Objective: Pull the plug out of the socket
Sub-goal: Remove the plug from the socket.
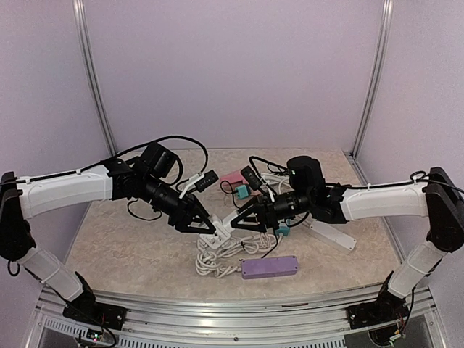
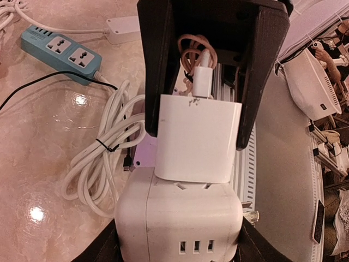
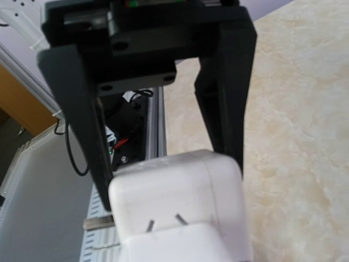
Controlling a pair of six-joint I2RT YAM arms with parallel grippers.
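The socket (image 2: 180, 218) is a white cube with slots on its faces, and my left gripper (image 2: 177, 240) is shut on it, its dark fingers at both lower sides. A white square plug (image 2: 199, 136) sits pushed into the cube's top face with a white cable coming out of its far end. My right gripper (image 2: 199, 139) reaches in from the opposite side, its black fingers (image 2: 155, 82) pressed on both sides of the plug. In the top view the two grippers (image 1: 209, 225) (image 1: 243, 215) meet above the table's middle. The right wrist view shows the cube (image 3: 180, 185) with the plug (image 3: 174, 248) below it.
A blue power strip (image 2: 61, 52) and a coiled white cable (image 2: 103, 158) lie to the left of the cube. A purple box (image 1: 269, 267) lies near the front edge, a white power strip (image 1: 333, 235) to the right, pink (image 1: 233, 178) and teal (image 1: 239, 192) items behind.
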